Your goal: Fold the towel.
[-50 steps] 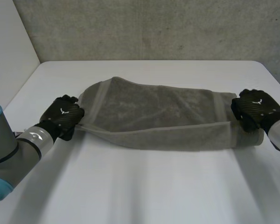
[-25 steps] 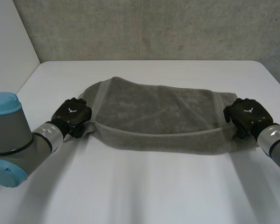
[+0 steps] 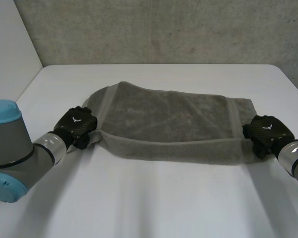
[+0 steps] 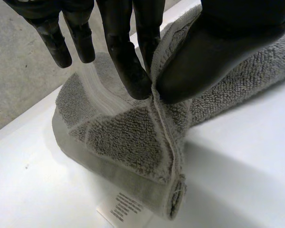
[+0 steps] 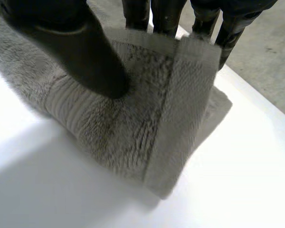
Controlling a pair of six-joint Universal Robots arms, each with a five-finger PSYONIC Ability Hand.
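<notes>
A grey towel (image 3: 169,119) lies lengthwise across the middle of the white table (image 3: 154,198), folded over on itself with the fold's free edge towards me. My left hand (image 3: 77,125) is at its left end. In the left wrist view the thumb and fingers (image 4: 133,61) pinch a hemmed edge of the towel (image 4: 133,137) at that corner. My right hand (image 3: 266,133) is at the right end. There the thumb (image 5: 80,52) presses the towel (image 5: 133,118) against the fingers behind its banded edge. Both hands sit low at the table.
A white care label (image 4: 124,207) sticks out from under the towel's left corner. A concrete wall (image 3: 154,29) runs behind the table's far edge. Bare table surface stretches in front of the towel.
Both hands have brought the upper layer's edge towards me and down, but it is still short of the lower layer's near edge. The right hand dropped lower beside the towel's end.
</notes>
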